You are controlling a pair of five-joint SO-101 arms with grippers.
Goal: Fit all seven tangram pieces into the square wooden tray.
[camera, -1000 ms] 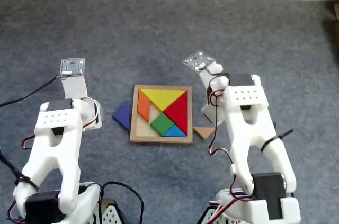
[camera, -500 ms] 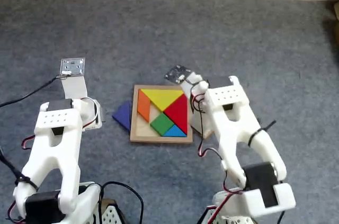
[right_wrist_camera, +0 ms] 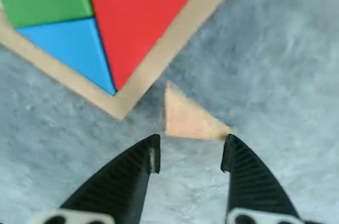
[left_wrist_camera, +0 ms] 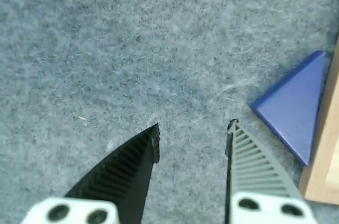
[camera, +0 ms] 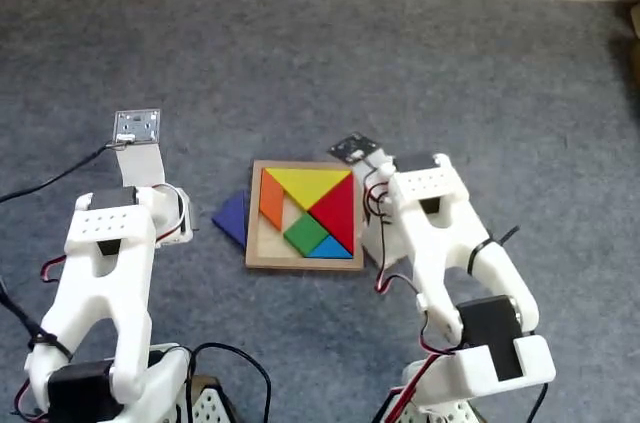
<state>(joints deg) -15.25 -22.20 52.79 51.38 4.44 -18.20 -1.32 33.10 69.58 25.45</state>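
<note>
**Five pieces in the tray, two outside**

The square wooden tray (camera: 305,263) holds five pieces: yellow triangle (camera: 305,185), red triangle (camera: 338,213), orange piece (camera: 271,200), green square (camera: 306,234) and light blue triangle (camera: 330,248). A dark blue triangle (camera: 233,217) lies on the carpet against the tray's outer side. A tan triangle (right_wrist_camera: 185,118) lies by the tray's corner, just ahead of the right pincer (right_wrist_camera: 190,150) — spread wide. The left pincer (left_wrist_camera: 193,127), also wide, hovers beside the dark blue triangle

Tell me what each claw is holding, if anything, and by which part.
Nothing is held. The left claw is open over carpet beside the blue triangle; the right claw is open at the tan triangle, not closed on it.
</note>
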